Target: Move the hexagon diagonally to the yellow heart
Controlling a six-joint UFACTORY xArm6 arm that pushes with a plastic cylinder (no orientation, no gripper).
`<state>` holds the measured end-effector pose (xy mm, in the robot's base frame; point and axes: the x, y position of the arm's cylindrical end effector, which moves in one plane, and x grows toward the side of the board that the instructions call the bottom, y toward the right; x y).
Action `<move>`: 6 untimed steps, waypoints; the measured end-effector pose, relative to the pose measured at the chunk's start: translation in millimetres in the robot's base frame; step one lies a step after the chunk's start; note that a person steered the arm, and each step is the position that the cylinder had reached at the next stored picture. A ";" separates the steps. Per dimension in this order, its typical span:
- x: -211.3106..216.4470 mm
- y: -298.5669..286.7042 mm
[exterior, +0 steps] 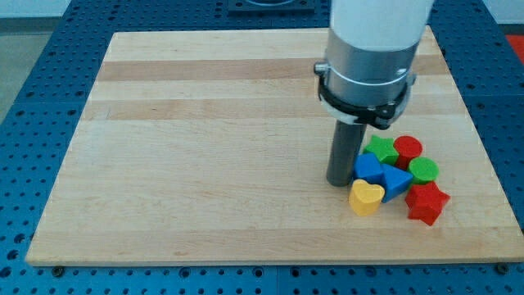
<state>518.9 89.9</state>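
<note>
The yellow heart (366, 197) lies at the view's lower right, at the front left of a tight cluster of blocks. My tip (338, 183) rests on the board just left of a blue block (368, 168) and up-left of the heart. Behind are a green star (381, 148) and a red round-topped block (407, 150). A green round-topped block (424, 170) sits at the cluster's right. I cannot tell which of these two has six sides. A blue triangle (397, 181) lies right of the heart.
A red star (427, 203) lies at the cluster's lower right, near the wooden board's (205, 147) right edge. The arm's wide grey and white body (368, 49) hangs above the cluster and hides part of the board behind it.
</note>
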 end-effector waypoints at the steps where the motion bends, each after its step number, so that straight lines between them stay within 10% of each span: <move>1: 3.6 -23.6; 3: -45.6 -90.7; 6: -134.7 92.4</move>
<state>384.1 182.3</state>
